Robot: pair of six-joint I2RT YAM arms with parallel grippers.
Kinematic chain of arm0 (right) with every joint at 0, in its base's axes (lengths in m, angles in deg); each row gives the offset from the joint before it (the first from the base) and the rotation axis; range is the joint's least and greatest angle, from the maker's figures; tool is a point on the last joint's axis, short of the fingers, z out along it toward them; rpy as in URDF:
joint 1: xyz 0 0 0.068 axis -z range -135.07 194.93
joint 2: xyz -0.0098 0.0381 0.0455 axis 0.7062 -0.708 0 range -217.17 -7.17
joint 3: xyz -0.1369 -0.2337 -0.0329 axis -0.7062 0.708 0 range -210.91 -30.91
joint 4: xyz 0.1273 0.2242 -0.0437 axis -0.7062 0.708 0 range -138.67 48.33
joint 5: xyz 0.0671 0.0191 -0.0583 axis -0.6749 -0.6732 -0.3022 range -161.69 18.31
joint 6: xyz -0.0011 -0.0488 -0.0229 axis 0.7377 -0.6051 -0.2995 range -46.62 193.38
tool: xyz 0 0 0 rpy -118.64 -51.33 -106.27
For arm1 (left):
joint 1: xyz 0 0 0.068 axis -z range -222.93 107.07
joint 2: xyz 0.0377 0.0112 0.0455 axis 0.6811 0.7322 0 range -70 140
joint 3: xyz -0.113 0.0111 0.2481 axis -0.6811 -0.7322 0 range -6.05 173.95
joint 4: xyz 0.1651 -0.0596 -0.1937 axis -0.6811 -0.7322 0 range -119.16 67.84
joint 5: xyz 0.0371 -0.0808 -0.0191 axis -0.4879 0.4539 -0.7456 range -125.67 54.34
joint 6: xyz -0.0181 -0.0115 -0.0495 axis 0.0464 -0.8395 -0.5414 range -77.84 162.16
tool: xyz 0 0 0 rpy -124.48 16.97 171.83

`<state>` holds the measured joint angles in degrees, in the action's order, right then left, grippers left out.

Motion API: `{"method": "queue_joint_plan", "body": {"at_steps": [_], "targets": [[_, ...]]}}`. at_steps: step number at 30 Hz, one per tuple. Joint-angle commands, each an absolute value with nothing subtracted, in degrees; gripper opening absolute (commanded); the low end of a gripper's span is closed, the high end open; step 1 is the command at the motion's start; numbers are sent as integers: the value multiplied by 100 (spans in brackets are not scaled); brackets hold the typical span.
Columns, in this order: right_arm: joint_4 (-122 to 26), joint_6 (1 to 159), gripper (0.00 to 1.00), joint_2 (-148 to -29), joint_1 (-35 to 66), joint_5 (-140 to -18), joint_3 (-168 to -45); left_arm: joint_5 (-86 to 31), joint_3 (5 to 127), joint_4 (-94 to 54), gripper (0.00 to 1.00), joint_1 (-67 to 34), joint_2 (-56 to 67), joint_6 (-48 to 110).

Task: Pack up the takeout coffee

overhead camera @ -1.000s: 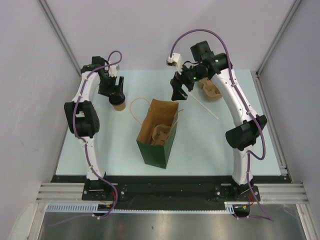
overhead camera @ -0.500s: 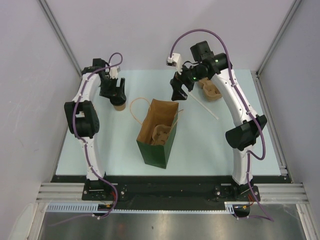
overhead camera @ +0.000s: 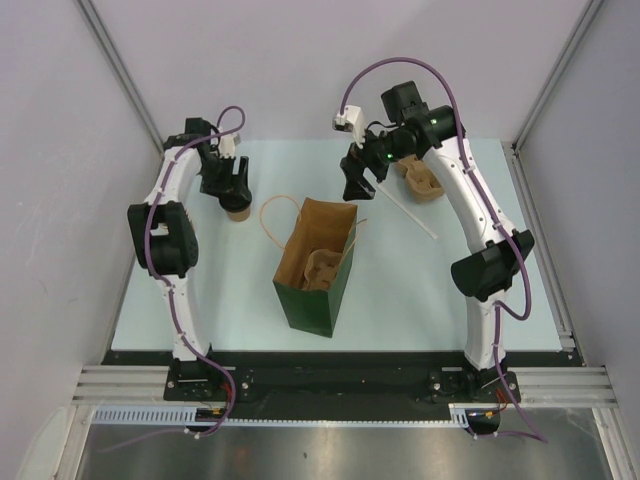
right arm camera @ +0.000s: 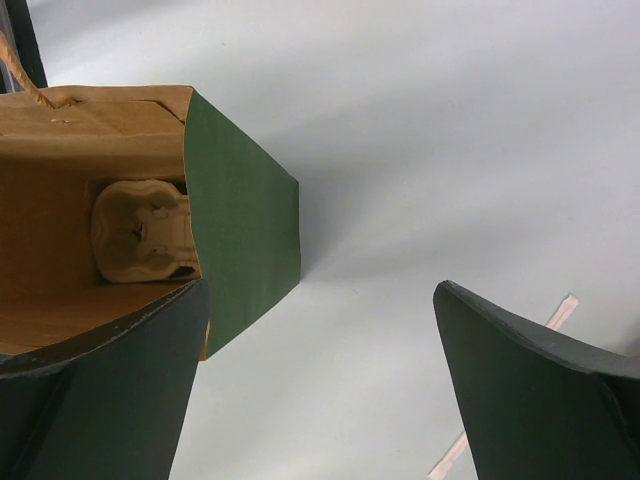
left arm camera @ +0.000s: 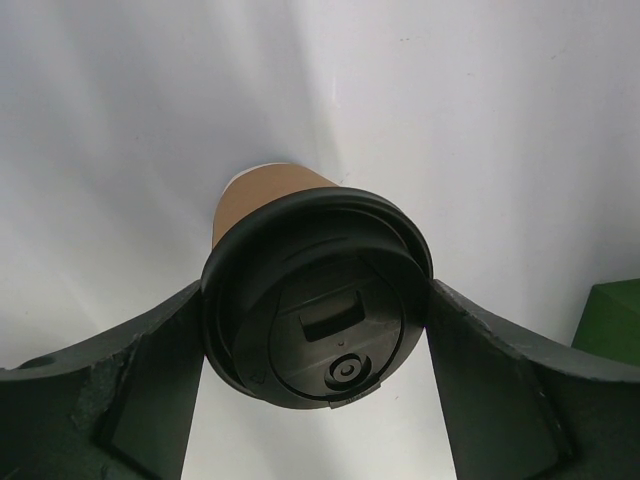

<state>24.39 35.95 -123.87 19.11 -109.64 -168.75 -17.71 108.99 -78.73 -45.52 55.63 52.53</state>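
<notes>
It's a lab: white panels [overhead camera: 300, 70], aluminium rails [overhead camera: 130, 382].

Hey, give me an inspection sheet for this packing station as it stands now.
Surface: pale blue tabletop, no spills seen.
Job's things: brown kraft-paper cup with black plastic lid, upright far left; green paper bag standing open mid-table, moulded pulp carrier inside.
Clutter: second pulp carrier and paper-wrapped straw, far right.
Grippers: left gripper flanks the cup's lid, grip unconfirmed; right gripper open, empty, by the bag's mouth.
Cables: purple cables along both arms, no snag seen.
Surroundings: plain pale walls, metal frame posts.
</notes>
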Motion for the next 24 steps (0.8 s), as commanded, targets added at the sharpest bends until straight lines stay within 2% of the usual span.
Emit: {"method": "queue_joint_plan", "body": {"at_steps": [1,9,14,18,24], "targets": [[2463,3690,100,-12362,1874,-10948,-17127,-1774,11031,-7893,66,-4583,5104,5253],[2472,3690,100,-12353,1812,-10887,-17109,-1274,11251,-8226,49,-4627,4637,5332],[2472,3708,99,-12371,1795,-10939,-17109,-676,10848,-8368,46,-4636,4646,5271],[2454,3752,100,-12362,1777,-10948,-17118,-535,10111,-8078,47,-4636,4541,5210],[2507,3770,100,-12353,1777,-10913,-17109,-587,9801,-7841,47,-4627,4637,5192]]}}
